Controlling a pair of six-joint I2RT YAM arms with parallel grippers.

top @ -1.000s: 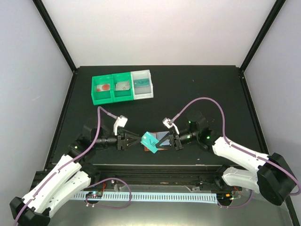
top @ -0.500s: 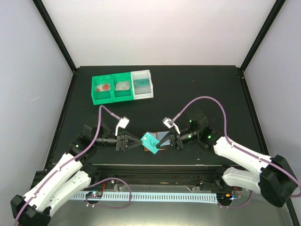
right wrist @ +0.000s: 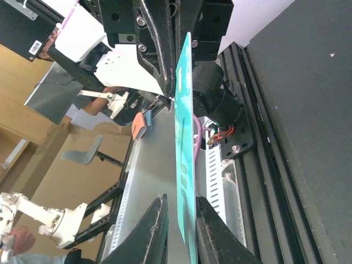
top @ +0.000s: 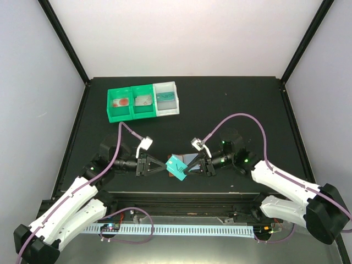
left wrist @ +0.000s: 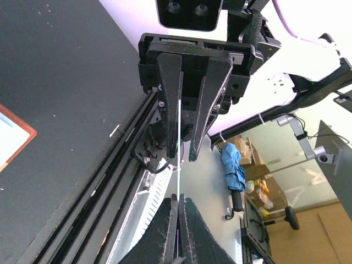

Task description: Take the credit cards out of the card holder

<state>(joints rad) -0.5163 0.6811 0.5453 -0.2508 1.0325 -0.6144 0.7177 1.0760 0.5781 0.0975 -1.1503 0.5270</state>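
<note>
Looking down on a black table [top: 231, 104] boxed in by white walls and black corner posts; green and white bins [top: 143, 100] sit far left. My left gripper [top: 164, 165] is pinched tight on one edge of a teal card [top: 176, 164]. The right gripper [top: 190, 166] has its jaws a sliver apart around the opposite edge. I see the card mid-table between them, edge-on to both wrist cameras, long axis running far-left to near-right. The brown card holder [left wrist: 12, 135] lies flat just beneath.
</note>
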